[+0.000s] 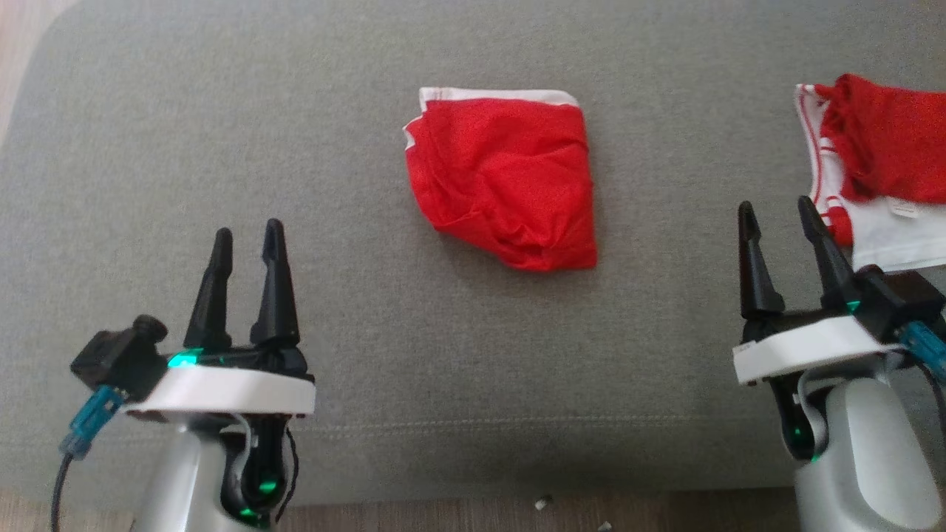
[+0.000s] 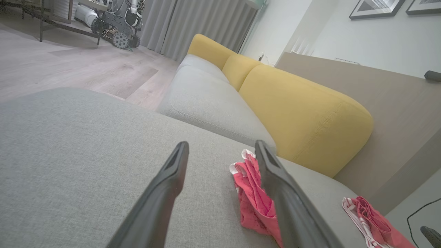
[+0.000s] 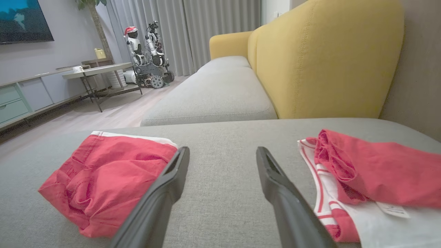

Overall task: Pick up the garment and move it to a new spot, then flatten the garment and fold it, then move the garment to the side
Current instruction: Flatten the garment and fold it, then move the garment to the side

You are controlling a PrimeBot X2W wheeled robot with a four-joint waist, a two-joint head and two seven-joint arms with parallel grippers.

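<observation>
At the middle of the grey cushion [image 1: 222, 111] lies the red garment [image 1: 502, 177], a rumpled bundle fitting either a heap awaiting pickup or a rough fold awaiting its shift sideways; both, I judge, need a grasp. Its waistband [image 1: 495, 94] faces the far edge, long axis slanting near-right. The left end effector [image 1: 248, 227] and right end effector [image 1: 775, 203] hover wide open, empty.

Bare cushion [image 1: 222, 111] around garment [image 1: 502, 181]; clothes pile [image 1: 883, 159] crowds right edge.
</observation>
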